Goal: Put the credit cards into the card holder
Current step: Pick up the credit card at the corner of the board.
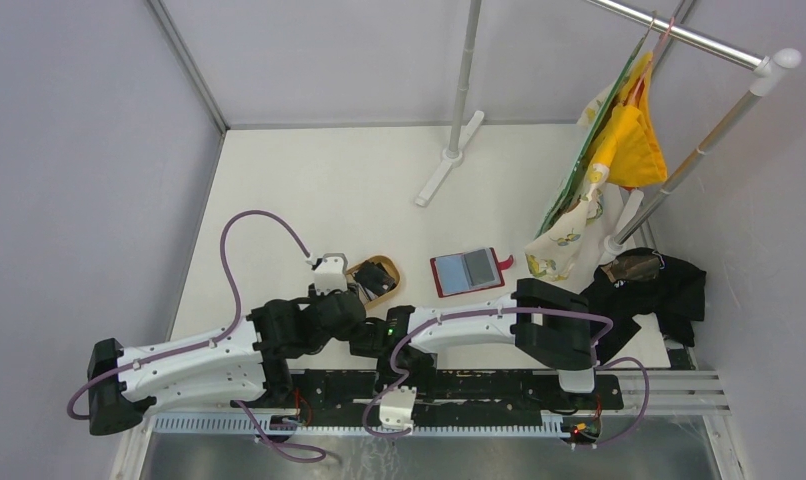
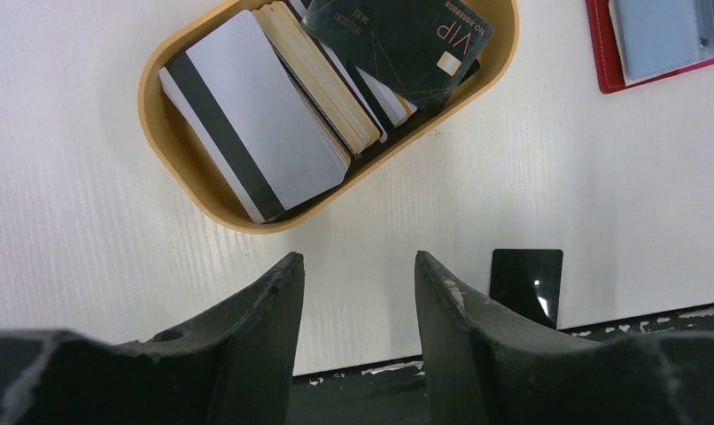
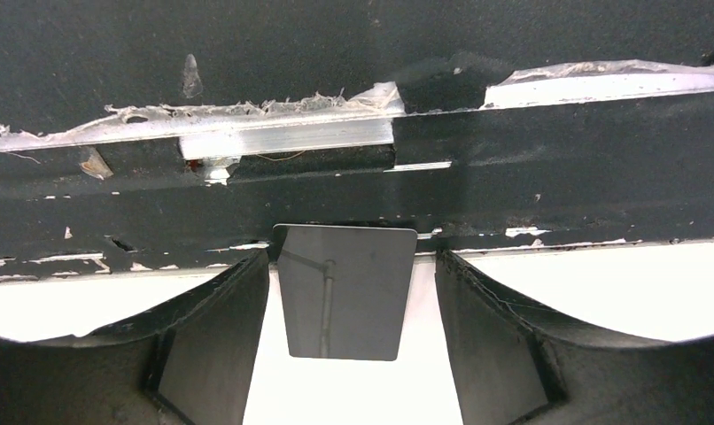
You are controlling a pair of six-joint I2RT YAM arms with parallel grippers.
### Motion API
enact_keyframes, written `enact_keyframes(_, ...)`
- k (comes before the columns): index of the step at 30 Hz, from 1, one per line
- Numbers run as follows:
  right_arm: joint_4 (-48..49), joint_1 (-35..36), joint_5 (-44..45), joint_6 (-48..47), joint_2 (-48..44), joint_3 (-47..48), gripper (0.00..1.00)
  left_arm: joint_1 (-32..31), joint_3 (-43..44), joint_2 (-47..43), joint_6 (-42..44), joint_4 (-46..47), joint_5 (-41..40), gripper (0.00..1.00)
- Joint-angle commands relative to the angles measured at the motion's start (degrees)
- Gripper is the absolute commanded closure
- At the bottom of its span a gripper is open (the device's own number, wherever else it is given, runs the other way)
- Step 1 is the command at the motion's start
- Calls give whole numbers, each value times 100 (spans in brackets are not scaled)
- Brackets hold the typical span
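Closing, the released right end effector (image 3: pixel 345 261) may push the flat card (image 3: pixel 345 305) off the surface (image 3: pixel 601 292) edge; left end effector (image 2: pixel 358 261) also released.

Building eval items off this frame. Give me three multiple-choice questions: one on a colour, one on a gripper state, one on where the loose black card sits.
1. What colour is the cover of the card holder? A red; B black; C tan
2. What state is the left gripper in? A shut on a card; B open and empty; C shut and empty
3. Where is the loose black card? A inside the card holder; B clamped in the left gripper; C on the table at its near edge, between the fingers of the right gripper

Key:
1 A, its border shows red in the top view.
2 B, bare table shows between its spread fingers.
3 C, the right wrist view shows it lying there with a gap on each side.
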Motion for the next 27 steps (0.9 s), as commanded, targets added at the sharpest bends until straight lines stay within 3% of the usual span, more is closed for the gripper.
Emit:
enact_keyframes(1, 138, 29, -109, 190, 41, 1, 26, 3, 124, -81, -69, 137, -202, 44)
enact_keyframes(11, 503, 77, -149, 306, -130, -461, 28, 5, 107, -66, -36, 214, -133, 44)
enact_keyframes(19, 605, 81, -174, 376, -144, -561, 37, 9, 93, -54, -31, 246, -101, 44)
enact_keyframes(27, 551, 94, -298, 194, -144, -532, 29, 6, 102, -23, -32, 263, -85, 44)
